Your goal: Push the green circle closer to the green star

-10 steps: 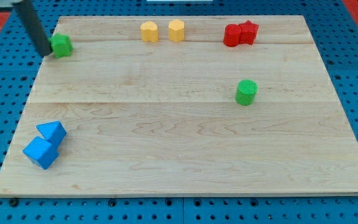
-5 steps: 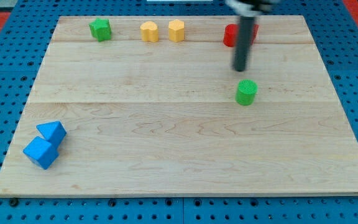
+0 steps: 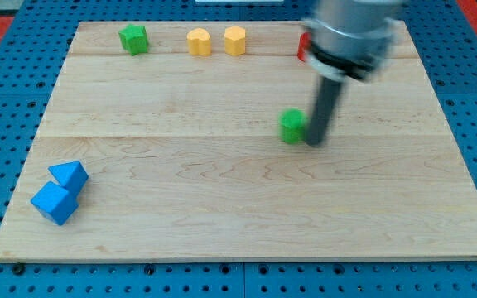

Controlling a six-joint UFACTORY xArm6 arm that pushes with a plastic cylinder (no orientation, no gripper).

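Note:
The green circle (image 3: 292, 127) sits right of the board's middle. My tip (image 3: 315, 141) touches its right side; the rod rises up to the blurred arm body at the view's top right. The green star (image 3: 133, 39) sits near the board's top edge, at the upper left, far from the circle.
Two yellow blocks (image 3: 198, 41) (image 3: 235, 40) sit side by side at the top edge, right of the star. Red blocks (image 3: 304, 45) at the top right are mostly hidden by the arm. A blue triangle (image 3: 69, 175) and a blue cube (image 3: 54, 204) sit at the lower left.
My tip moved from beyond the green circle to its right side, and the circle has slid left. Earlier, the tip pushed the green star rightward along the top edge.

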